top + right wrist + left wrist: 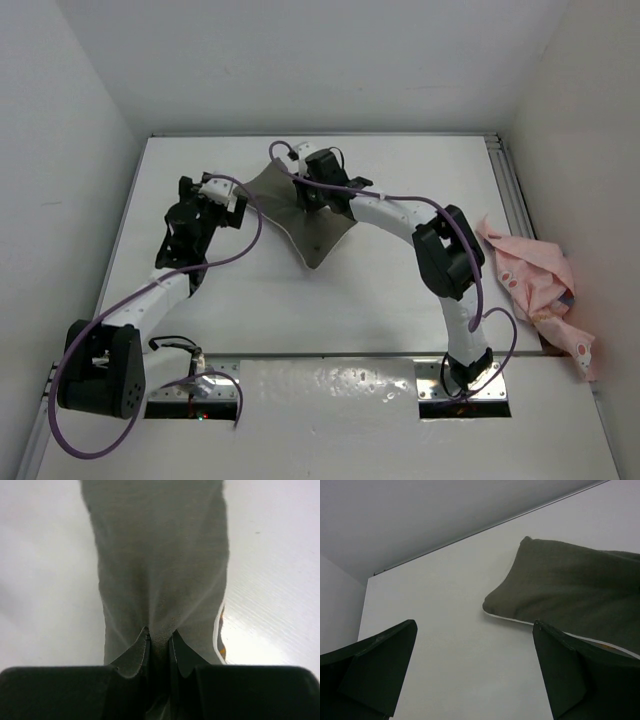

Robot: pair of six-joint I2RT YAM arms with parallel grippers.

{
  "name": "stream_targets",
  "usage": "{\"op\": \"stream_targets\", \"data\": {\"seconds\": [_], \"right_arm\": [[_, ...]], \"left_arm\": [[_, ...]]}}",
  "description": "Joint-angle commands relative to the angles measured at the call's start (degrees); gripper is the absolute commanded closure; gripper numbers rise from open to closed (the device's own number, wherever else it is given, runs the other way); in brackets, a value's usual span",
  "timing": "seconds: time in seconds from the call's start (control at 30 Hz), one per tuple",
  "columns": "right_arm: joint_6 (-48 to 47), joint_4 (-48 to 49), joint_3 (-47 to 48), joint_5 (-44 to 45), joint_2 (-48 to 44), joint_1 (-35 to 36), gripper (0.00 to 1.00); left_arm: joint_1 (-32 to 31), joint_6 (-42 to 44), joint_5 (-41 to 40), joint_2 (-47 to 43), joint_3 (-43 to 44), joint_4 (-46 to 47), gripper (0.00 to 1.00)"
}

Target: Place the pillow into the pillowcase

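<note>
Right claw [312,193] was clamped tight on the pillow [312,238], pinching a fold of the grey cloth near its middle. The wrist cam showed both fingers [132,657] pressed together w/ fabric bunched btwn them and the rest of the pad hanging away. In the top view the pillow sat at approx 12 o'clock on the table [400,300], centre-far. It was raised at the pinch w/ corners drooping, so it looked lifted, not lying flat. Pale trim showed along one edge.

Left claw [474,630] was spread wide, holding nothing, at approx 10 o'clock. It was just beside the pillow's left corner but not touching it. Prob. held open there to take a second corner or steady the pad, b/c a single pinch point lets a limp pad sag & twist.

Pillowcase [538,275] lay crumpled at 3 o'clock by the table's right edge, well apart from the pillow and both claws. Its opening couldn't be made out; too bunched.

Judgement: task was at an early stage. Pillow in hand, case untouched, nothing inserted. Next would need the case brought inward, then its mouth found & held open by one claw while the other feeds the pad in. Risks: thin pad buckling at the mouth, or the case sliding off the edge when tugged.
</note>
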Motion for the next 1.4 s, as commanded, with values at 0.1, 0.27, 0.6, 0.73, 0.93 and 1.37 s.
{"op": "stream_targets", "data": {"seconds": [0.1,0.27,0.6,0.73,0.93,1.37], "right_arm": [[-3.2,10.2,0.7,-14.2,-2.3,1.0,1.0],[-4.1,11.6,1.0,-18.4,-2.8,-0.1,1.0],[6.9,-2.2,3.7,1.3,-9.6,-3.9,0.01],[10.1,-12.7,-6.6,17.2,-20.1,-13.6,0.98],[18.7,-26.1,-25.9,36.0,-29.1,-31.0,0.01],[2.5,-24.9,-23.5,50.2,-10.5,-46.6,0.01]], "left_arm": [[0.3,1.6,-0.4,-1.9,-0.9,4.6,0.0],[0.3,2.4,-2.1,-1.8,-1.0,4.6,0.0],[0.3,2.6,-2.4,-2.3,-0.9,4.2,0.0],[0.1,3.3,-1.0,-2.3,-1.8,4.9,0.0],[-0.1,5.4,6.9,-2.6,-2.4,4.4,0.33],[-1.5,6.4,6.8,-2.1,-2.2,3.9,0.24]]}}
